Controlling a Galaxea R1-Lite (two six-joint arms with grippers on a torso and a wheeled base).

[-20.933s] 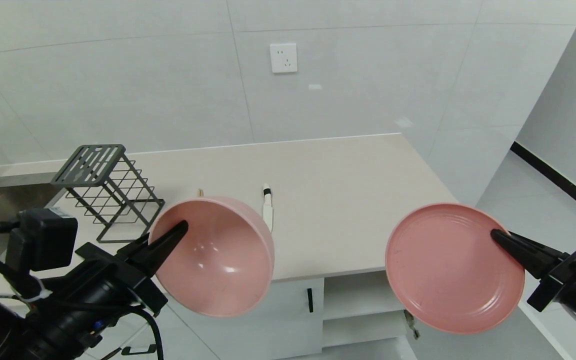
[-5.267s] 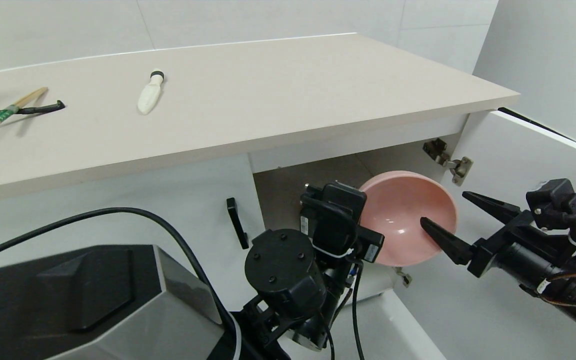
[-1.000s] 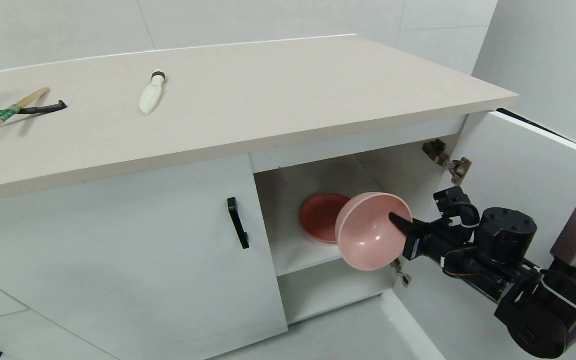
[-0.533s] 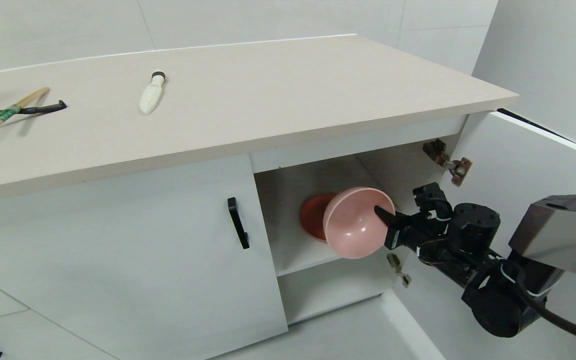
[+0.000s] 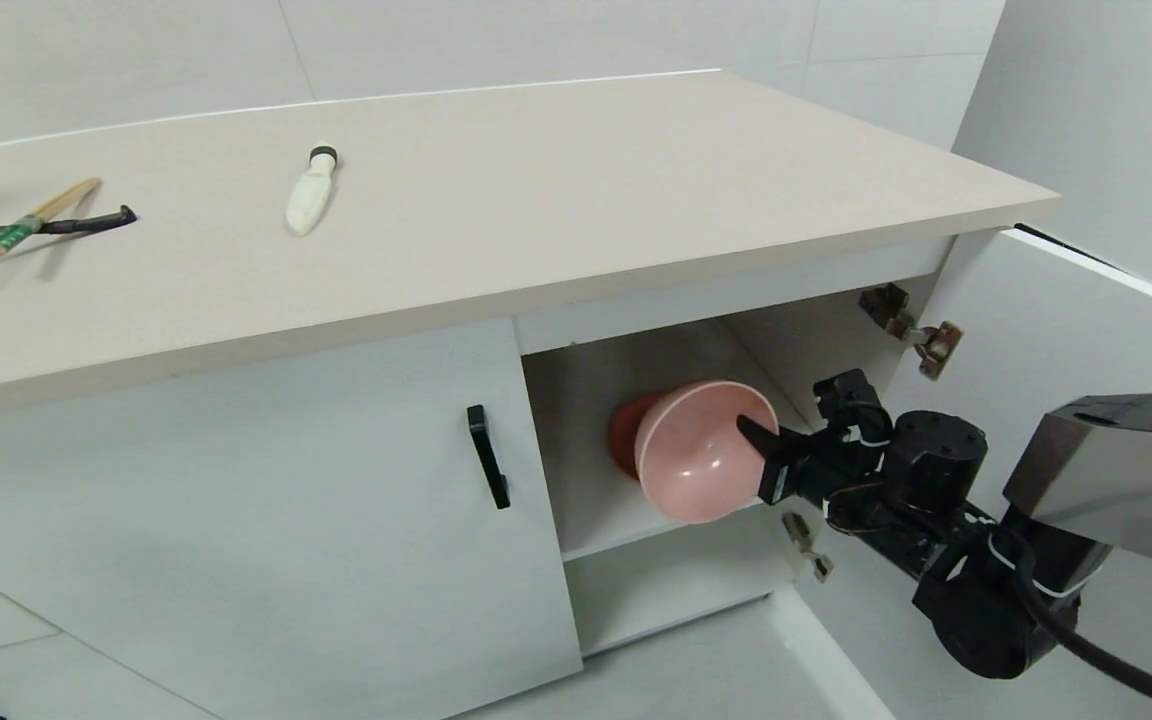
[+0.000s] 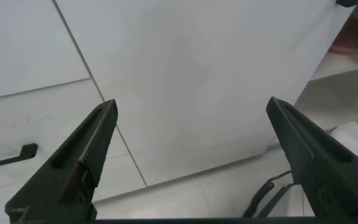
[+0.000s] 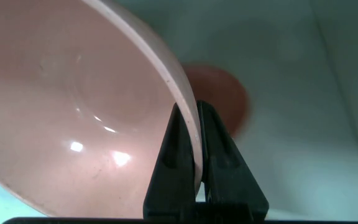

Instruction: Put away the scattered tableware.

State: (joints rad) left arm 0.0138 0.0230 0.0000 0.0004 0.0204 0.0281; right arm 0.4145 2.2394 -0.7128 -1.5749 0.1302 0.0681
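A pink bowl (image 5: 701, 455) hangs tilted on its side in the open cabinet, just above the upper shelf (image 5: 596, 515). My right gripper (image 5: 751, 435) is shut on its rim from the right. A darker pink plate (image 5: 624, 440) lies on that shelf behind the bowl, which half hides it. In the right wrist view the right gripper (image 7: 191, 112) pinches the bowl (image 7: 73, 124) at the rim, with the plate (image 7: 225, 93) beyond. My left gripper (image 6: 191, 106) is open with nothing between its fingers, low down and facing the closed cabinet door (image 6: 197, 74) and the floor.
On the countertop (image 5: 536, 180) lie a white-handled knife (image 5: 312, 190) and chopsticks (image 5: 36, 215) beside a black rack foot (image 5: 86, 222). The left cabinet door has a black handle (image 5: 489, 470). The right door (image 5: 1086, 330) stands open on its hinge (image 5: 921, 325). A lower shelf (image 5: 656, 590) lies beneath.
My right gripper has carried the bowl leftward and deeper into the cabinet, so it now covers more of the plate. The head view has shifted slightly.
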